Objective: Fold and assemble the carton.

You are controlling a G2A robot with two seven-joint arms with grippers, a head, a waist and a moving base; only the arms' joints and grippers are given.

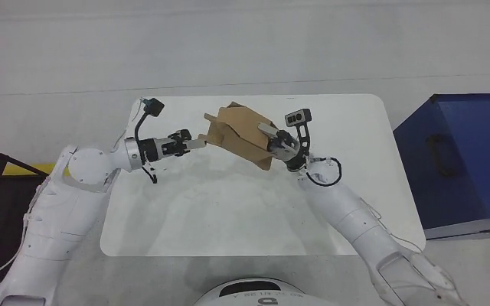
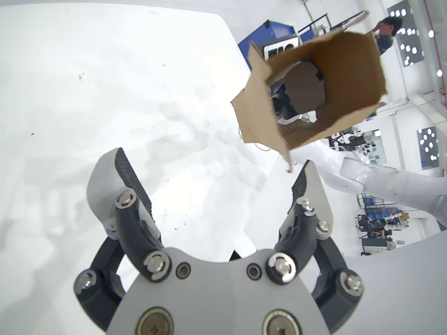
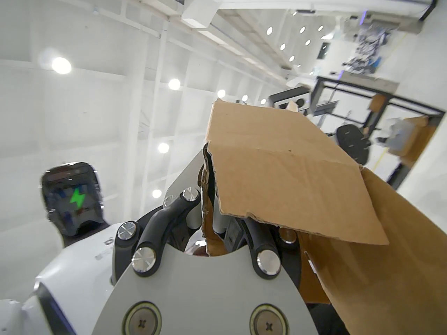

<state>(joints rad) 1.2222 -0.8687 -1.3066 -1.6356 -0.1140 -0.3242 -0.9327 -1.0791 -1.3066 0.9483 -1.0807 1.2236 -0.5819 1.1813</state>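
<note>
A brown cardboard carton (image 1: 241,134), opened into a hollow sleeve with loose flaps, is held above the white tabletop (image 1: 230,206), toward its far edge. Its long axis runs sideways between the arms. One open end faces the left gripper (image 2: 213,159), whose jaws are spread. The right gripper (image 1: 269,139) has its jaws pinching a carton wall.

White rounded table (image 1: 230,214), dark blue cabinet (image 1: 452,164) near its right edge, pale grey floor (image 1: 230,46)
</note>
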